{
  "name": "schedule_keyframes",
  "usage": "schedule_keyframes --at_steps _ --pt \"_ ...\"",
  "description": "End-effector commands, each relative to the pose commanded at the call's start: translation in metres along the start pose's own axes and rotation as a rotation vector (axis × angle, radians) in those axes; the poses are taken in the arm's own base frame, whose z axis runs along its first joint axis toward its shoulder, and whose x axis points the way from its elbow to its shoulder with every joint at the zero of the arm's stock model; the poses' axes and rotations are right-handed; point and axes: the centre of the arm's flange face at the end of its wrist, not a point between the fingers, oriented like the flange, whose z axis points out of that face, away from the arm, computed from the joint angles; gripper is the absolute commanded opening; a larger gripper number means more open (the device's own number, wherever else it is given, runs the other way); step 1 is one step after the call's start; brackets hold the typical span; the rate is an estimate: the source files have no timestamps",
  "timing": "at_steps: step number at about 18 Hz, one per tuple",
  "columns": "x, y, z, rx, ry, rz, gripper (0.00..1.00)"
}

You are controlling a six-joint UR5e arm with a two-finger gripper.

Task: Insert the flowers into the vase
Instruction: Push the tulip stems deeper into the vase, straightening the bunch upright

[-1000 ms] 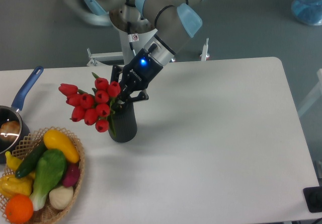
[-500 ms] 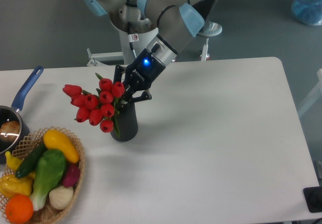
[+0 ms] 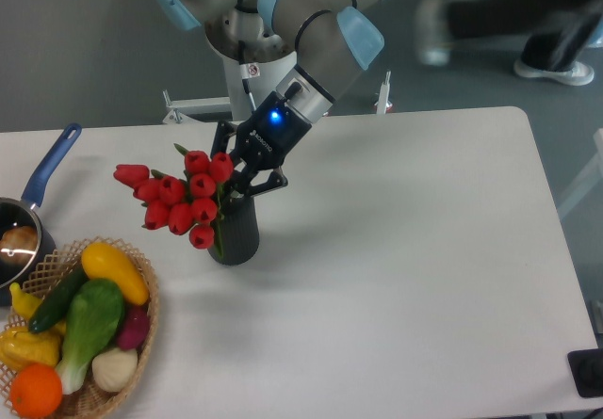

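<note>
Red flowers (image 3: 179, 196) lean left out of the dark vase (image 3: 236, 233) at centre-left, stems inside. The gripper (image 3: 237, 169) sits at the vase's mouth; I cannot tell whether its jaws are gripping. Lower left, a wicker basket (image 3: 141, 330) holds vegetables on the white table (image 3: 405, 268).

— Where do you see the vase (image 3: 237, 235)?
— Left of the table's (image 3: 424, 249) middle, with the flowers (image 3: 179, 198) in its mouth, leaning left.
— And the gripper (image 3: 237, 176)?
— Directly above the vase, at the stems.
— What lies to your left?
— The basket (image 3: 141, 330) at the front-left corner; the saucepan (image 3: 33, 202) just behind it.
</note>
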Motion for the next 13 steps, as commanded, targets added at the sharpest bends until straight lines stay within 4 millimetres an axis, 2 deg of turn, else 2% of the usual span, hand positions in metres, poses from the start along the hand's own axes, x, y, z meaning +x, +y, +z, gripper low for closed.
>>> schedule_keyframes --at_steps 13 --pt "0.0012 0.0041 -0.0014 -0.021 -0.008 -0.005 0.44"
